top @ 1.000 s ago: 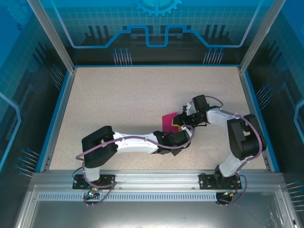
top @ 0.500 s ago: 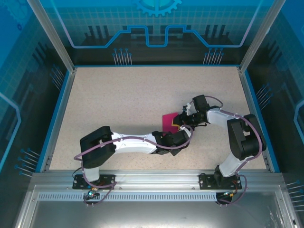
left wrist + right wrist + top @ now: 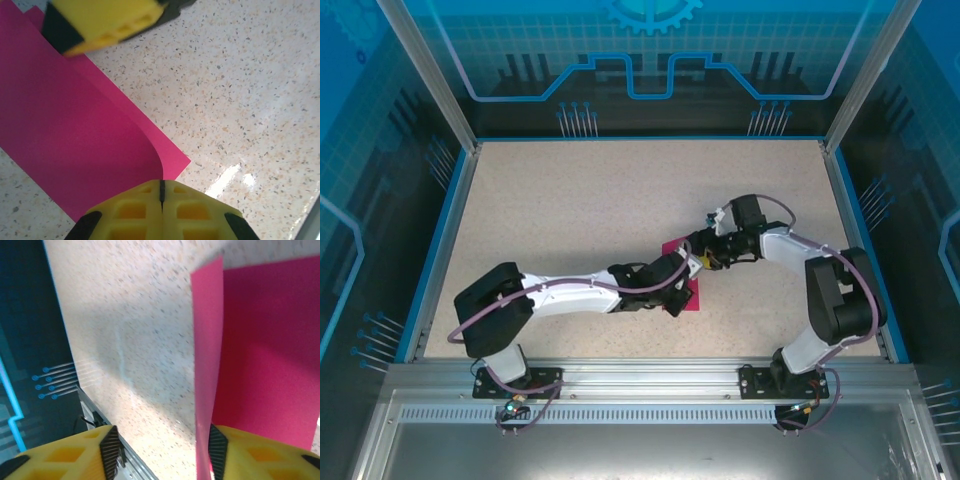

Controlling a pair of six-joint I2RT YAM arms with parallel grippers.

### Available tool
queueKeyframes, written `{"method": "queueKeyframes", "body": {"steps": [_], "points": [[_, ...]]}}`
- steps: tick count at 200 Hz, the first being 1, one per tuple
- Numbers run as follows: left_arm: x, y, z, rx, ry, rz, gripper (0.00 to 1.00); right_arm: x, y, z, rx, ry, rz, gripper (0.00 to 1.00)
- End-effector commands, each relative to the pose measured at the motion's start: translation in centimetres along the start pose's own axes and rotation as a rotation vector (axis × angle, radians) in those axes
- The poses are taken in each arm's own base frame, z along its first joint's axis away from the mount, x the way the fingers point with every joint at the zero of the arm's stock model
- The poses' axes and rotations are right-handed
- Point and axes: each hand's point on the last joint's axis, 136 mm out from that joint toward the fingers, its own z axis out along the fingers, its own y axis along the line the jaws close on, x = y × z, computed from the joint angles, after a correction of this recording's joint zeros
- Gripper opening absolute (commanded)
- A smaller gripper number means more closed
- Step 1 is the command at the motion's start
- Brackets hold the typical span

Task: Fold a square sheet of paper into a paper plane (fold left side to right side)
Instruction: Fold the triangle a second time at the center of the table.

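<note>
The square sheet of paper is magenta and lies mid-table, largely covered by both grippers. In the left wrist view the sheet of paper is doubled over, its upper layer curling up into the seam of my left gripper, which is shut on that edge. My left gripper sits over the sheet. My right gripper is just beyond it. In the right wrist view my right gripper is open, and a raised flap of the paper stands against the inner pad of its right finger.
The speckled table stretches bare to the left and back, bounded by a blue rim. A metal rail runs along the near edge. A yellow finger of the right gripper shows at the top of the left wrist view.
My left gripper has closed on the paper's edge and its arm has swung leftward. The right gripper's jaws have widened off the paper. More of the sheet's front part now shows.
</note>
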Motion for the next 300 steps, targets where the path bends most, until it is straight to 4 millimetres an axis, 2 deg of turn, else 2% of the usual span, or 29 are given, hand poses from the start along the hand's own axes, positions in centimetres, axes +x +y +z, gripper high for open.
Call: {"method": "queueKeyframes", "body": {"steps": [1,25,28,60,116,132,154,183,237,300], "points": [[-0.9,-1.8,-0.6,0.154,-0.025,-0.073,0.0,-2.2,3.1,-2.6,-0.072,-0.1,-0.084,0.59],[-0.8,-1.3,-0.5,0.181,-0.027,-0.116,0.0,-2.7,4.0,-4.9,-0.069,-0.181,-0.135,0.67],[-0.8,-1.2,-0.5,0.181,-0.026,-0.12,0.0,-2.2,3.2,-4.9,-0.057,-0.177,-0.124,0.68],[-0.9,0.1,-0.9,0.167,-0.033,-0.153,0.0,0.3,1.4,-6.0,0.021,-0.171,-0.146,0.65],[-1.0,2.9,-1.4,0.129,-0.035,-0.19,0.0,5.6,-2.8,-5.0,0.054,-0.119,-0.084,0.36],[-1.1,3.5,-1.4,0.122,-0.031,-0.197,0.0,6.9,-3.7,-4.1,0.058,-0.082,-0.064,0.22],[-0.8,4.4,-1.3,0.103,-0.016,-0.198,0.0,8.4,-4.6,-2.9,0.096,-0.017,-0.055,0.12],[-0.4,5.3,-1.0,0.085,0.01,-0.193,0.0,9.1,-5.4,-1.4,0.147,0.015,-0.048,0.09],[0.2,6.4,-0.1,0.071,0.055,-0.183,0.0,10.0,-7.0,0.7,0.261,0.079,-0.048,0.09],[0.2,7.6,0.7,0.057,0.083,-0.176,0.0,10.5,-8.6,1.3,0.34,0.112,-0.039,0.1]]}}
